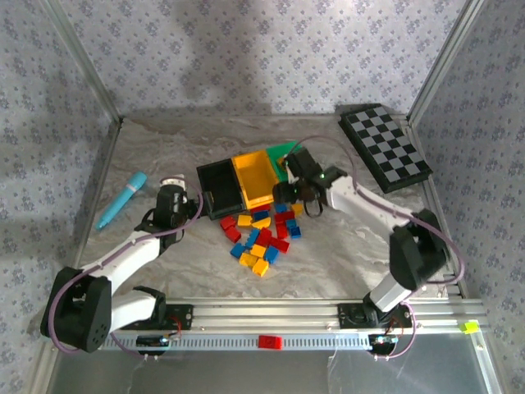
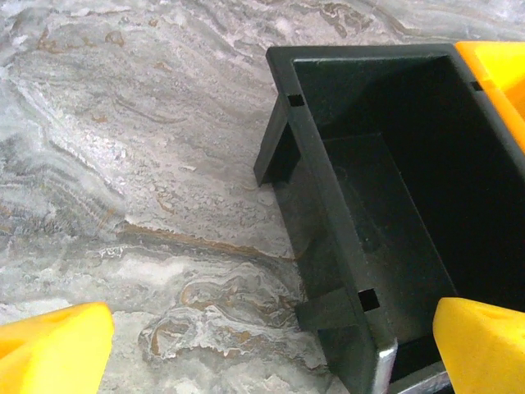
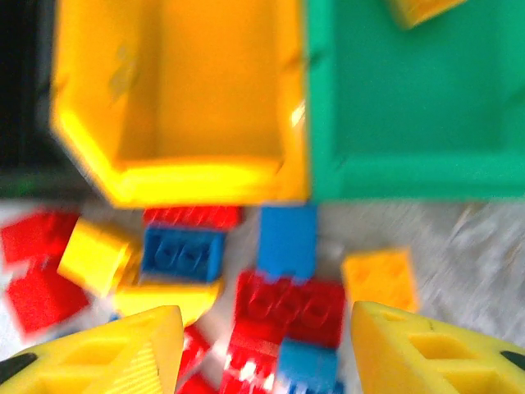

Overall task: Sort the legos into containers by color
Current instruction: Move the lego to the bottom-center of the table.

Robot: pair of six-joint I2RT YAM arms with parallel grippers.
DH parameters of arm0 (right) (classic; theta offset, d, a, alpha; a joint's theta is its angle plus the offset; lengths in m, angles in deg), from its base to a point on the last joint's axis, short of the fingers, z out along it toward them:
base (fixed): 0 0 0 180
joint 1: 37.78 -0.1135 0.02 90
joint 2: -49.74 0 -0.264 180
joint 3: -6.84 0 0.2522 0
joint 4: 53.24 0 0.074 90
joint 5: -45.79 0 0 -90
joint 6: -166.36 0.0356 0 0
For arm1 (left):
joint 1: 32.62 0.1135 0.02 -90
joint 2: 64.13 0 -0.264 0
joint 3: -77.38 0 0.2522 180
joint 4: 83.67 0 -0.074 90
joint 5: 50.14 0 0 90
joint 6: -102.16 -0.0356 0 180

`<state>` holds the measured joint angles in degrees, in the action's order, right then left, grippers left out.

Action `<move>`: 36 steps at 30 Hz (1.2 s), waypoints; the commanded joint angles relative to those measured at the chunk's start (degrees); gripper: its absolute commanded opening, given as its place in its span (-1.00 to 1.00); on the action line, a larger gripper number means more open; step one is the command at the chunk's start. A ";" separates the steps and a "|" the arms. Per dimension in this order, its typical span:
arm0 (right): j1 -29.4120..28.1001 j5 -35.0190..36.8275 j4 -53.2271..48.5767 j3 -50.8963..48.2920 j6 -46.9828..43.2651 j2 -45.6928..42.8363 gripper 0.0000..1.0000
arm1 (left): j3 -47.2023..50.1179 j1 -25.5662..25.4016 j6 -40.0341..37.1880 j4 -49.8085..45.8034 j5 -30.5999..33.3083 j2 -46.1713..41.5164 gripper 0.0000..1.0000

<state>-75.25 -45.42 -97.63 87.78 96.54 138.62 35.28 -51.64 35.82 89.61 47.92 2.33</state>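
A small red block (image 1: 269, 341) sits on the near rail (image 1: 246, 338); I cannot tell whether it is a brick. Beyond it, mid-desk (image 1: 344, 263), roughly twenty legos (image 1: 261, 236) lie in a loose heap: studded red, blue and yellow-orange bricks, about even in number. Three bins stand side by side just beyond the heap: the black bin (image 1: 215, 168) at left, the yellow bin (image 1: 253, 176) in the middle and the green bin (image 1: 283, 150) at right. The right pincer (image 1: 291, 193) hangs over the heap's far edge and hides most of the green bin from above. The right wrist view, blurred, shows this pincer (image 3: 267, 361) released above the bricks and one orange brick (image 3: 418, 8) inside the green bin (image 3: 394, 176). The left pincer (image 1: 201, 199) is at the black bin's left wall. Its wrist view shows it spread wide (image 2: 271, 353) across that wall (image 2: 328, 205), gripping nothing. A cyan marker pen (image 1: 123, 199) lies far left, and a checkerboard (image 1: 385, 148) lies far right.
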 commanded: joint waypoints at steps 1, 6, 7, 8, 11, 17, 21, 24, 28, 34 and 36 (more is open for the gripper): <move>-4.59 1.19 -2.57 -7.15 -0.29 -5.50 0.16 | -2.78 0.57 0.86 -0.81 -1.47 0.66 1.00; -10.61 0.10 -3.55 -15.10 2.49 -10.25 0.14 | -3.12 1.17 1.43 -0.89 -1.73 1.93 1.00; -11.45 0.23 -3.49 -16.12 2.98 -10.46 0.13 | -3.30 1.29 1.54 -1.13 -1.88 2.25 1.00; -12.10 0.45 -3.56 -16.82 3.54 -10.48 0.12 | -3.43 1.36 1.56 -1.26 -1.97 2.60 1.00; -13.12 0.15 -2.76 -17.41 4.99 -10.12 0.11 | -3.74 1.79 1.86 -1.52 -2.10 3.32 1.00; -13.83 -0.91 -0.39 -16.67 5.39 -5.74 0.13 | -3.59 2.40 2.09 -1.86 -1.96 2.80 1.00; -13.55 -1.15 1.05 -16.41 4.90 -2.75 0.22 | -3.70 2.50 2.18 -1.96 -2.63 2.89 1.00; -12.96 -1.06 0.82 -15.22 3.71 -0.96 0.25 | -3.57 2.61 2.18 -2.00 -2.43 2.80 1.00; -12.27 -1.76 1.21 -14.27 3.05 0.90 0.28 | -3.56 2.68 2.17 -2.08 -2.61 2.71 1.00; -12.28 -3.11 2.61 -13.62 1.88 3.89 0.29 | -3.57 2.78 2.27 -2.07 -2.76 2.63 1.00; -12.49 -3.52 2.68 -12.90 1.85 5.03 0.30 | -3.48 2.85 2.31 -1.98 -2.49 2.69 1.00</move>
<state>-87.73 -48.15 -94.85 73.99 99.65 140.85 33.31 -49.17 37.35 88.30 46.30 5.41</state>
